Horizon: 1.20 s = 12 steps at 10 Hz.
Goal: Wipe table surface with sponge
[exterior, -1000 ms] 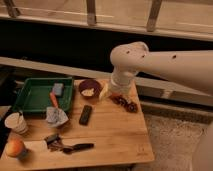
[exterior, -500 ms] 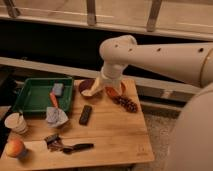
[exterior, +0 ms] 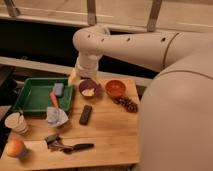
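Your white arm reaches in from the right. Its gripper [exterior: 75,78] hangs high between the green tray [exterior: 22,96] and a purple bowl [exterior: 89,88]. The fingers seem spread with nothing in them, though the wrist hides much. The sponge [exterior: 58,89] lies inside the tray, lower than the gripper. The tray sits on the table [exterior: 110,137].

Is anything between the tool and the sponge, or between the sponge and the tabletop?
Nothing visible blocks the tool, which hangs at the right rear corner of the green tray, higher than the sponge lying inside. To reach the table surface, the sponge must clear the tray rim; a cloth wad sits at its front right corner.
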{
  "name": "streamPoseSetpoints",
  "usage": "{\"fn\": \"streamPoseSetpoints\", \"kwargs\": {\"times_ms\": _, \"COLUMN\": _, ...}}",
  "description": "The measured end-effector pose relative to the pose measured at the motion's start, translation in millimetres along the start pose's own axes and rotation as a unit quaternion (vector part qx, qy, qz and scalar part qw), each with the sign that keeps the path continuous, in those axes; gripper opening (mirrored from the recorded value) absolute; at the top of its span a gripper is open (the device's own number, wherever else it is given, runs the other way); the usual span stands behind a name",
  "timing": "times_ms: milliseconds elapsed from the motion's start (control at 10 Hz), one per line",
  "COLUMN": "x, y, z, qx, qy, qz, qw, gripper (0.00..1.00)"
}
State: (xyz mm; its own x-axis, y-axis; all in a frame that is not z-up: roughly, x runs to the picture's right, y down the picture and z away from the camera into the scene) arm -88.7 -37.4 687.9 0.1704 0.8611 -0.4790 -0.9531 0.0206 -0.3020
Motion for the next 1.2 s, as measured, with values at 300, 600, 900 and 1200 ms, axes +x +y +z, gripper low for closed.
{"fn": "streamPoseSetpoints", "kwargs": {"times_ms": 300, "x": 0, "y": 0, "z": 0, "qx": 0.000, "qy": 0.000, "qz": 0.000, "qw": 1.0000, "gripper": 0.80}}
{"fn": "streamPoseSetpoints", "kwargs": {"times_ms": 600, "x": -3, "y": 1, "z": 3, "qx": -0.006, "qy": -0.005, "qz": -0.005, "qw": 1.0000, "gripper": 0.80}}
{"fn": "streamPoseSetpoints", "kwargs": {"times_ms": 900, "x": -28, "y": 30, "z": 24, "qx": -0.032, "qy": -0.019, "qz": -0.027, "qw": 0.9989, "gripper": 0.80}}
{"fn": "streamPoseSetpoints", "kwargs": {"times_ms": 1200, "x": -62, "y": 86, "z": 47, "qx": -0.071, "qy": -0.038, "qz": -0.055, "qw": 0.9953, "gripper": 0.80}}
